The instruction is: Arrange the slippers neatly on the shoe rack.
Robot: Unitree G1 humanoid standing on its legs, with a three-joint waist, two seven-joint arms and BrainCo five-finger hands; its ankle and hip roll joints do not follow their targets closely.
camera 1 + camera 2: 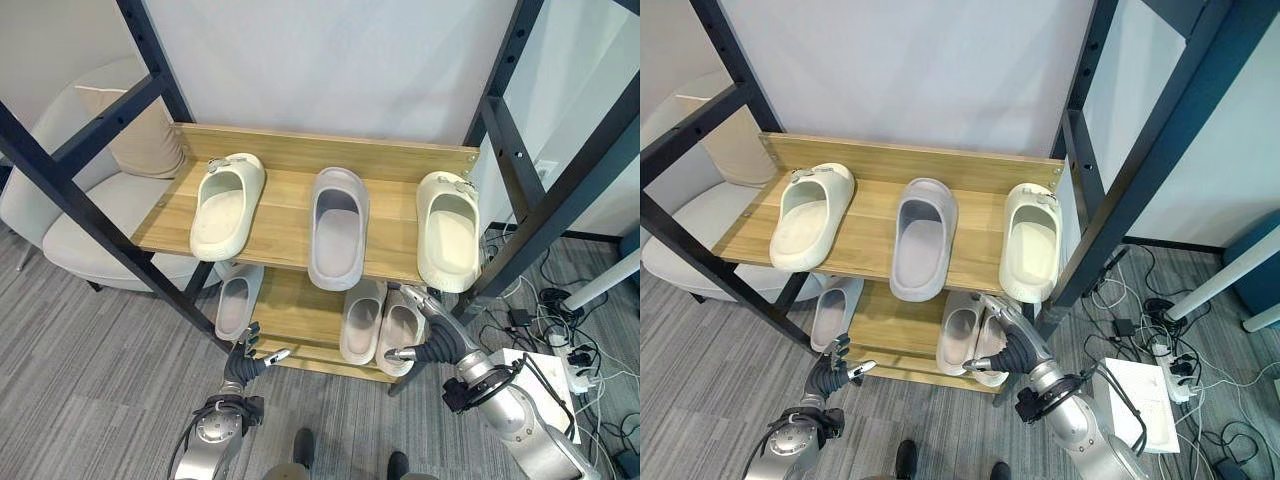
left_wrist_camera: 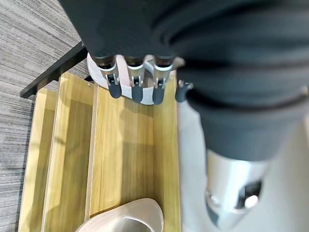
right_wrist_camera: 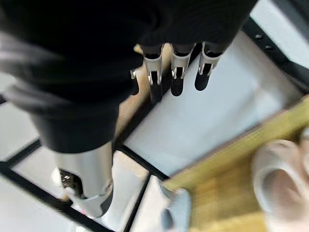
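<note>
Nearest, the left hand (image 1: 243, 362) hangs low before the rack (image 1: 300, 330), fingers relaxed and holding nothing. The right hand (image 1: 432, 335), fingers loosely spread and empty, sits beside the lower pair (image 1: 382, 322), probably to square them. A single slipper (image 1: 234, 300) lies lower left. Farther up, three slippers (image 1: 338, 226) line the top shelf (image 1: 285, 212), toes inward, evenly spaced.

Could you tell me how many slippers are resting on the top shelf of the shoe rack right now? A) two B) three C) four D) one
B: the top shelf holds three slippers side by side, a cream slipper at the left, a grey slipper in the middle and another cream slipper at the right.
</note>
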